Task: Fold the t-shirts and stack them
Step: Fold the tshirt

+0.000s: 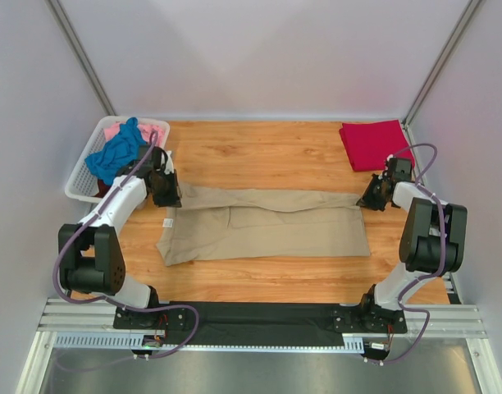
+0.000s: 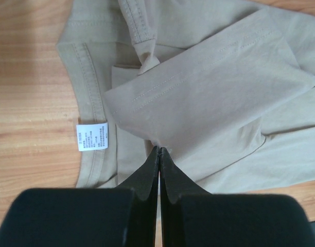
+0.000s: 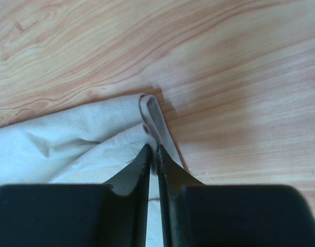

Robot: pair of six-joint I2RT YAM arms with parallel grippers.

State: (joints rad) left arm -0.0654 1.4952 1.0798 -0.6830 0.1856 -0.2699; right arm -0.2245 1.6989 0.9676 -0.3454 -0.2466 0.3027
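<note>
1. Tan t-shirt lies part-folded, lengthwise across the middle of the tabletop.
2. Left pincer: jaws pressed together, pinching a cloth fold at the shirt's left end.
3. Right pincer: thin slit between the jaws, tips at the hem corner; cannot tell whether it grips.
4. Red t-shirt lies folded at the far right corner.

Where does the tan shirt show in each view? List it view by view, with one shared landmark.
Top external: tan shirt spread across the middle of the wooden table.
Left wrist: the shirt fills the top and right, with its white label at left.
Right wrist: only a corner of it, lower left.
Shared landmark: the wooden table, bare boards in all three.
</note>
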